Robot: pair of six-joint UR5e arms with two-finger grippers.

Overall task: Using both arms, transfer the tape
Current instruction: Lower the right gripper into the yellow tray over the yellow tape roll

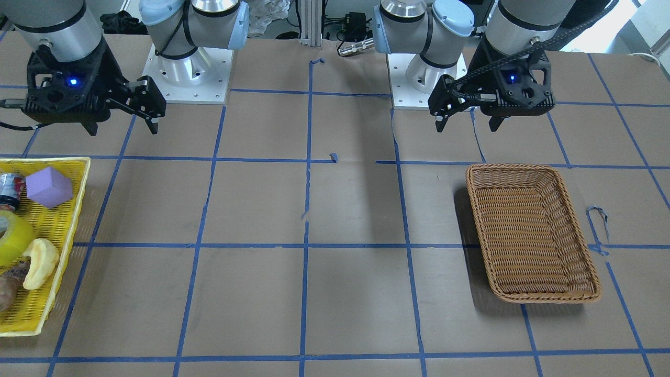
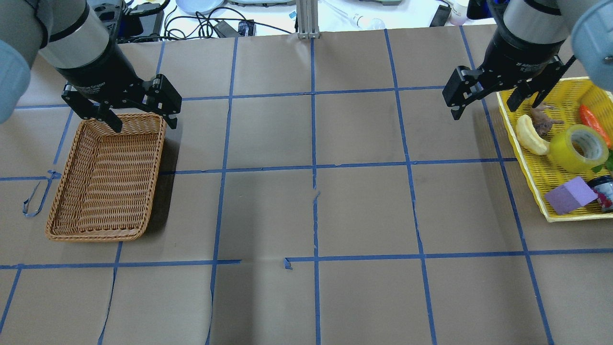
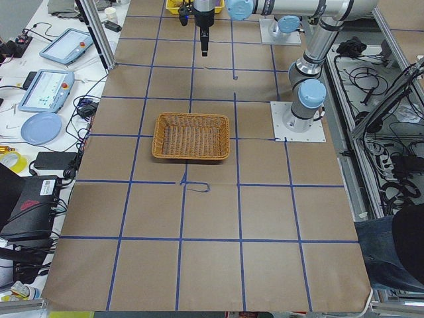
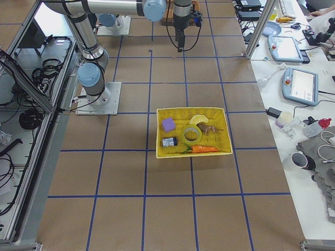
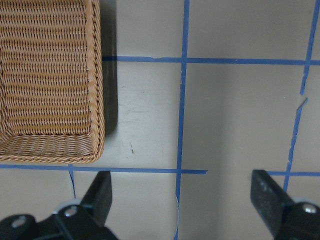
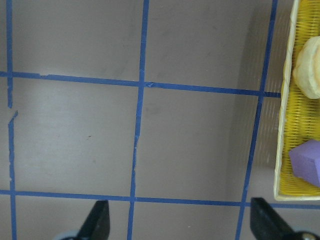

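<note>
The tape [image 2: 579,148] is a bright yellow roll with a whitish core. It lies in the yellow mesh tray [image 2: 522,163] at the table's right end, and also shows in the front view [image 1: 10,235] and the right side view [image 4: 191,136]. My right gripper [image 2: 483,108] is open and empty. It hangs above the table just left of the tray's far corner, apart from the tape. My left gripper [image 2: 143,122] is open and empty above bare table beside the wicker basket [image 2: 57,201]. Both wrist views show spread fingers [image 5: 102,187] [image 6: 100,217] over bare table.
The tray also holds a purple block [image 2: 570,194], a pale banana-like piece [image 2: 529,134], an orange carrot [image 2: 591,124], a small can [image 2: 604,189] and a brown item. The wicker basket [image 1: 531,173] has nothing in it. Blue tape lines grid the brown table.
</note>
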